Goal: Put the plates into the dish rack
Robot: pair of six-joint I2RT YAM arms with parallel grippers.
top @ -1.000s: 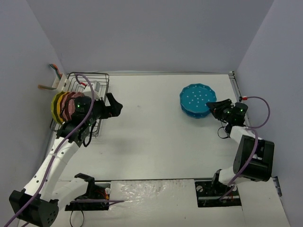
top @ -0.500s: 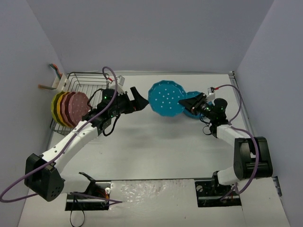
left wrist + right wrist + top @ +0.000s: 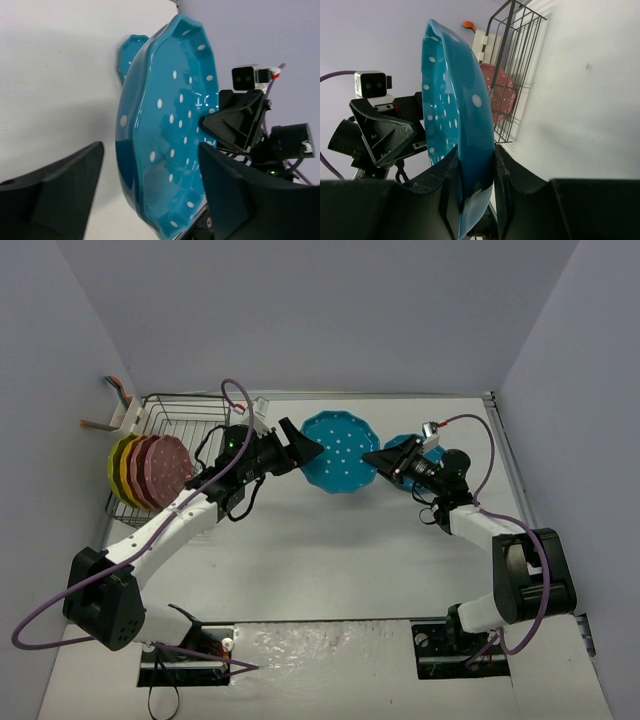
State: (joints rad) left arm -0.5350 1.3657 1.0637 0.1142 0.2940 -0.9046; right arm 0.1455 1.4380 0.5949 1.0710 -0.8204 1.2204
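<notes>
Both arms had swung together. My right gripper (image 3: 383, 462) pinched the lifted blue plate (image 3: 338, 452) at 3 o'clock; my left gripper (image 3: 308, 450) gaped at 9. Four plates (image 3: 150, 468) stood in the dish rack (image 3: 190, 405); two blue were left.

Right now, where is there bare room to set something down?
The widest bare patch is the near middle of the white table, between the two arms. The far slots of the black wire dish rack look free; coloured dotted plates fill its near end. Far centre is crowded: left hand and right hand meet at a turquoise dotted plate.
</notes>
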